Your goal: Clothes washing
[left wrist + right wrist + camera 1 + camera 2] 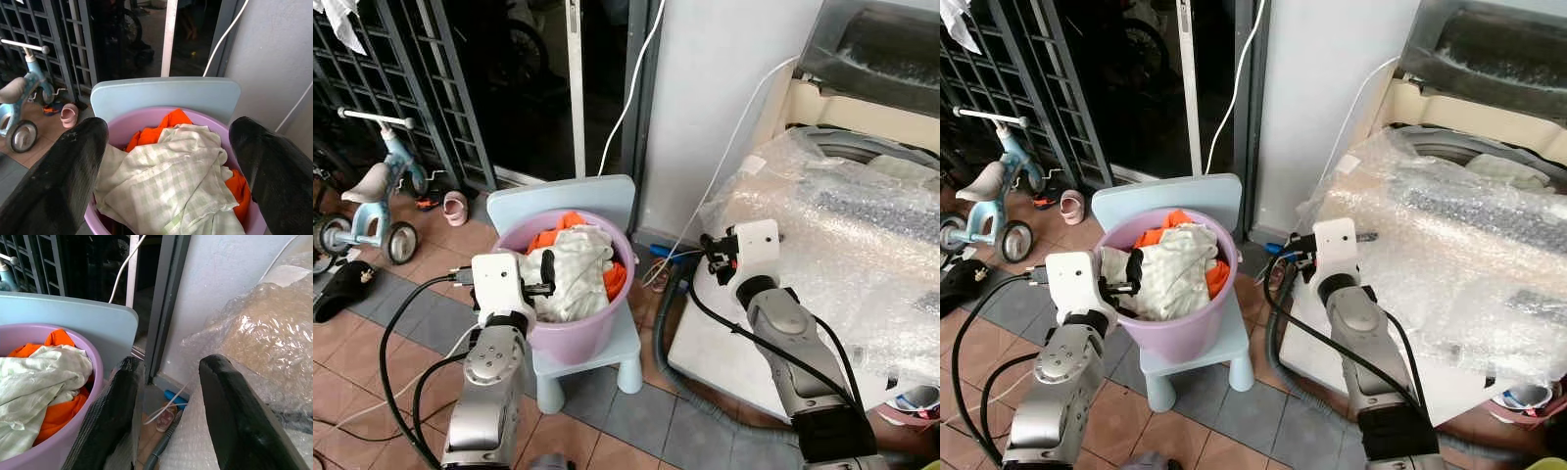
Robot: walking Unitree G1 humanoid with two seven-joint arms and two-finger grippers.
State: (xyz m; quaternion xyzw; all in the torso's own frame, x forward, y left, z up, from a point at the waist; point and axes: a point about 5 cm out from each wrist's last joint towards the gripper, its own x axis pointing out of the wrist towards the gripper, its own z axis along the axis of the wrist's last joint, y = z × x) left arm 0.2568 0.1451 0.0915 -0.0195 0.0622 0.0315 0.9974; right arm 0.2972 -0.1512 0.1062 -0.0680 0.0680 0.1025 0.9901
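Tiled flooring [607, 446] in terracotta and grey extends to a white wall [715, 88] and a dark doorway with a black metal grille [421, 78]. Largest item: a top-loading washing machine [842, 127] at the robot's right, its lid raised and its body draped in bubble wrap [832, 225]; whether the drum holds anything cannot be told. A grey drain hose [675, 362] curves across the floor beside its base.

Centre: a pale blue child's chair [592, 343] carries a lilac laundry bucket [582, 333]. Inside lies a cream checked garment [171, 181] heaped over an orange garment [168, 122], which shows at the far rim and at the side nearer the machine.

At the robot's left stand a light blue tricycle [372, 196], a small pink shoe [455, 208] and a black slipper [342, 289].

Left gripper [540, 277] sits at the near rim of the bucket, fingers spread wide; the left wrist view frames the clothes between them, nothing grasped. Right gripper [709, 253] hangs in the gap between chair and machine, fingers moderately apart, holding nothing. A thin white cable [636, 88] runs down the door frame.

The right wrist view adds a blue object [176, 399] and a second small shoe [165, 418] on the floor at the wall's foot.
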